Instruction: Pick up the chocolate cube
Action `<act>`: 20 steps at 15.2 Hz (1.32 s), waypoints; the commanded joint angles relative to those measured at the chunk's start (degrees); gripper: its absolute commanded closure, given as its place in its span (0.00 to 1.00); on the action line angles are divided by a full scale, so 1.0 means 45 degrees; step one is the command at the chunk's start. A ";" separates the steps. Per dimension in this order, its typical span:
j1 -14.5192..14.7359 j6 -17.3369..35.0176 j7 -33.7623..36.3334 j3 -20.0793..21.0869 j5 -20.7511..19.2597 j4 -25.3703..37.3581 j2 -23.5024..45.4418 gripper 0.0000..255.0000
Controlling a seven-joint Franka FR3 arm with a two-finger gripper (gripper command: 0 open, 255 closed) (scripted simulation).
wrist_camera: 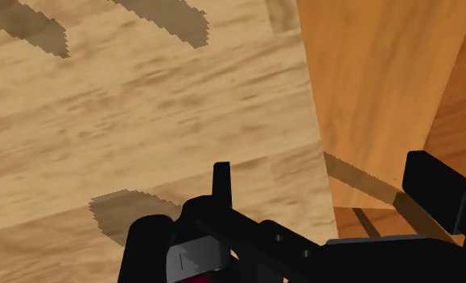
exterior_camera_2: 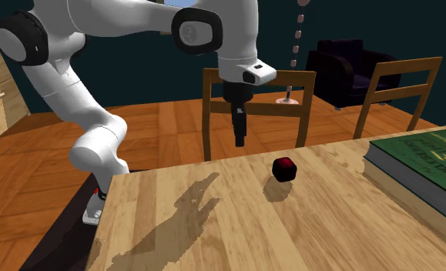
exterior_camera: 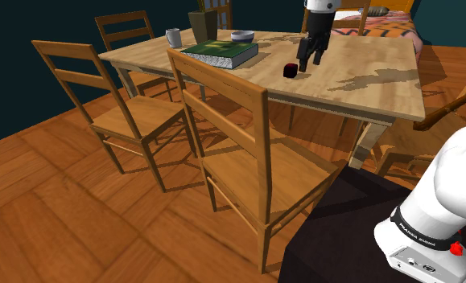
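A white robot arm (exterior_camera_2: pixel 67 81) with dark joints rises from the lower left of the second exterior view, bends, and runs across the top of the frame. Its wrist turns straight down. The all-black tool (exterior_camera: pixel 310 59) hangs upper centre-right in the shoulder view, fingers (exterior_camera: pixel 303 61) pointing down, standing apart, clasping nothing.

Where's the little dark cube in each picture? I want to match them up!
Shoulder view: the dark red cube sits on the wooden table, just left of the pincer.
Second exterior view: cube mid-table, right of the pincer, left of the green book.
Wrist view: cannot tell; a red speck under the black pincer parts may be it.
Shared landmark: the wooden table's edge.
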 commanded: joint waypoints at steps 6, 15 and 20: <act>-0.0186 0.0703 -0.1573 -0.0986 0.0834 0.2771 0.3228 0.00; -0.0395 0.1760 -0.2302 -0.1278 0.1423 0.3220 0.4703 0.00; -0.0397 0.2023 -0.2324 -0.1279 0.1442 0.2991 0.4739 1.00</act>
